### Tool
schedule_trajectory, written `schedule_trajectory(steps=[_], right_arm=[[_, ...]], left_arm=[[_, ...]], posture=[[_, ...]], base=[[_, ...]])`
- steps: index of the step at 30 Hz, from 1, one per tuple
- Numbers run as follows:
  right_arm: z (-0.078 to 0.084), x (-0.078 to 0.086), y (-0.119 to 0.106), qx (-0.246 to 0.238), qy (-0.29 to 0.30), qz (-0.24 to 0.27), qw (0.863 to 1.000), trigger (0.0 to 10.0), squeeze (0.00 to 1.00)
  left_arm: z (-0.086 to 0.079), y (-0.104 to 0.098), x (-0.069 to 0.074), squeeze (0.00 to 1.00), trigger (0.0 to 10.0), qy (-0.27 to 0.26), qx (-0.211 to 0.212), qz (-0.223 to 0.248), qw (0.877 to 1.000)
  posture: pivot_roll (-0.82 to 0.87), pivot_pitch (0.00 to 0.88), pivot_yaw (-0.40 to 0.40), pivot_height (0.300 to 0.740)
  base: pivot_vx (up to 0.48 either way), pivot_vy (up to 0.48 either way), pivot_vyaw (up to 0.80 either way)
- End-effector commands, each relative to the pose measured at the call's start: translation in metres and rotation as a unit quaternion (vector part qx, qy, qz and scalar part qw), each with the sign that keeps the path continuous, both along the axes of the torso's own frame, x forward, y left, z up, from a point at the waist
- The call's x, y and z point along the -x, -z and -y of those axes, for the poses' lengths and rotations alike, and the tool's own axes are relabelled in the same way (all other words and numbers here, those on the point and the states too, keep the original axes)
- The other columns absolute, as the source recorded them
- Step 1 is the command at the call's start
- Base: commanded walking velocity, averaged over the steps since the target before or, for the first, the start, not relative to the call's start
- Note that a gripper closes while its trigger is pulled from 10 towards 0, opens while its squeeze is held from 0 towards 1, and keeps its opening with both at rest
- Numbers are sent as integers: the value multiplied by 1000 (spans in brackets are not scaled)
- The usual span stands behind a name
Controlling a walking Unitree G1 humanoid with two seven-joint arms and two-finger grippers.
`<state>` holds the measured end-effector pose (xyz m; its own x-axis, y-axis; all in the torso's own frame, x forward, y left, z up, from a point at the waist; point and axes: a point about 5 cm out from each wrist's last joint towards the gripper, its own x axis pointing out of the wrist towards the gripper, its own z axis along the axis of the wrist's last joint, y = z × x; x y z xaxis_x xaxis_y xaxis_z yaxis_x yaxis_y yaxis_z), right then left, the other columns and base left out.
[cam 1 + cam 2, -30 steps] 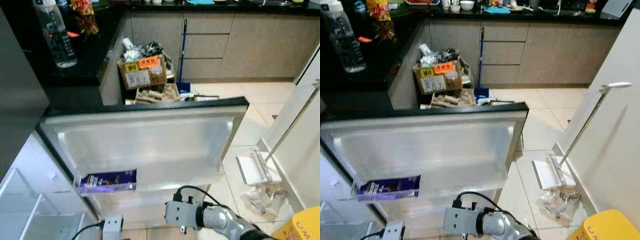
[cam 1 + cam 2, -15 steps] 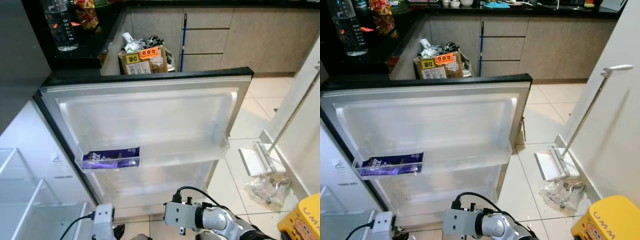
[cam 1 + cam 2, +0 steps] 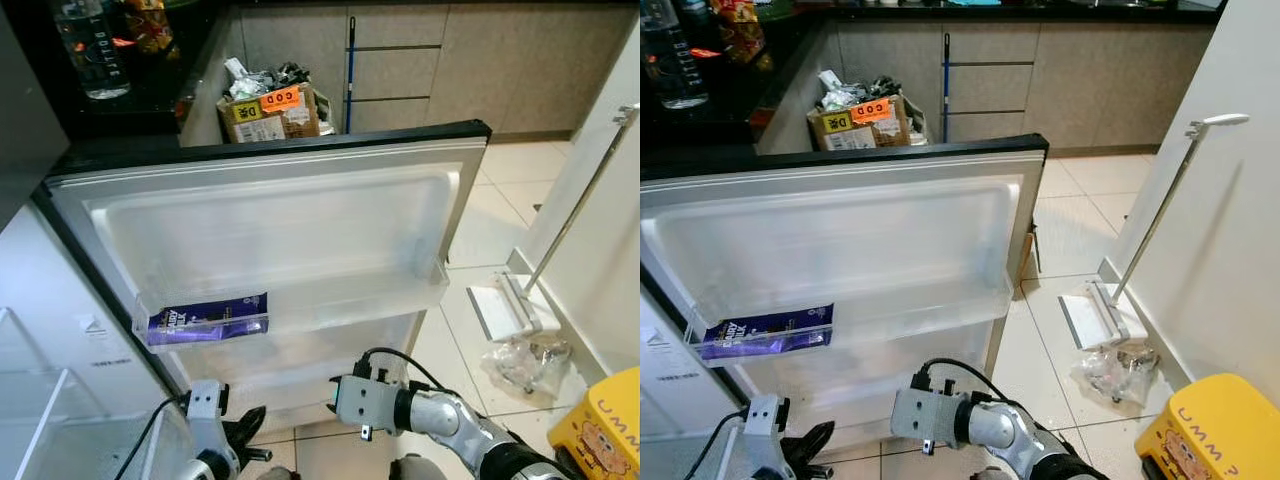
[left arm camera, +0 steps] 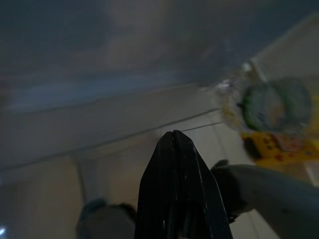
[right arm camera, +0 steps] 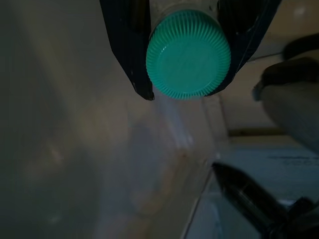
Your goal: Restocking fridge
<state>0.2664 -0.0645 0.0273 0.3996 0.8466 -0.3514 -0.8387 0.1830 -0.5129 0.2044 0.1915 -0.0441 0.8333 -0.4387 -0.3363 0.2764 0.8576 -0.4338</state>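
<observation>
Open fridge door point(image 3: 280, 230), purple chocolate pack in shelf, right gripper point(image 5: 184, 74) clamped on green-capped bottle point(image 5: 188, 60), left gripper point(image 4: 175, 142) closed empty, mop point(image 3: 1110, 300) by wall.

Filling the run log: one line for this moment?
fridge door: open | right gripper: shut on green-capped bottle | left gripper: shut, idle

A: Landmark fridge door point(image 3: 280, 230), open. Its shelf point(image 3: 300, 305) holds a purple chocolate pack lying flat at the hinge end.
B: Floor point(image 3: 1065, 225)?
A: Tiled. Beyond the door's free edge: white dustpan point(image 3: 1095, 318), crumpled plastic bag point(image 3: 1115, 370) beside it, yellow bin point(image 3: 1200, 440) nearer.
B: Behind the door?
A: Cardboard box point(image 3: 272, 112) of trash.
</observation>
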Motion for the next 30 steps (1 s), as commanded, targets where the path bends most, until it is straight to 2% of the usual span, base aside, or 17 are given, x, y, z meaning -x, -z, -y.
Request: schedule_trajectory(steps=[1, 6, 9, 12, 13, 15, 16, 17, 18, 19, 23, 30], right_arm=[[-4, -5, -11, -20, -8, 19, 1000, 10000, 0], [-9, -5, -17, -32, -21, 28, 999, 10000, 0], [-10, -5, -18, -33, -24, 31, 999, 10000, 0], [-10, -5, -19, -33, -24, 35, 999, 10000, 0], [-9, -6, -19, -26, -16, 37, 999, 10000, 0], [-9, -6, -19, -26, -16, 37, 999, 10000, 0], [-9, -6, -18, -24, -14, 37, 999, 10000, 0], [-6, -4, -14, -16, -10, 33, 999, 10000, 0], [-6, -4, -14, -16, -10, 33, 999, 10000, 0], [-5, -3, -11, -10, -9, 31, 999, 10000, 0], [-1, -2, -9, -7, -4, 33, 999, 10000, 0], [5, -7, -12, -10, 20, 46, 999, 10000, 0]], left_arm=[[0, -3, -3, 0, 10000, 8, 7, 15, 1000], [-32, -12, -12, 0, 10000, -93, -2, 27, 995], [-38, -13, -10, 0, 10000, -105, 4, 27, 994], [-38, -12, -7, 0, 10000, -91, 10, 25, 995], [-31, -9, -3, 0, 10000, -64, 20, 23, 997], [-31, -9, -3, 0, 10000, -64, 20, 23, 997], [-27, -8, -2, 0, 10000, -52, 26, 22, 998], [-14, -4, 2, 0, 10000, -23, 36, 14, 999], [-14, -4, 2, 0, 10000, -23, 36, 14, 999], [-7, -1, 5, 0, 10000, -9, 39, 7, 999], [1, 2, 8, 0, 10000, -1, 45, 0, 999], [5, 4, 10, 0, 10000, 6, 51, -2, 999]], posture=[[-82, 33, -27, 643], [-81, 28, -27, 643], [-81, 27, -27, 643], [-81, 27, -27, 643], [-81, 26, -27, 638], [-81, 26, -27, 638], [-81, 26, -27, 633], [-81, 24, -28, 623], [-81, 24, -28, 623], [-81, 24, -28, 613], [-81, 24, -28, 593], [-87, 30, -26, 568]], base=[[0, 0, 0], [0, 0, 0], [0, 0, 0], [0, 0, 0], [0, 0, 0], [0, 0, 0], [0, 0, 0], [0, 0, 0], [0, 0, 0], [0, 0, 0], [0, 0, 0], [0, 0, 0]])
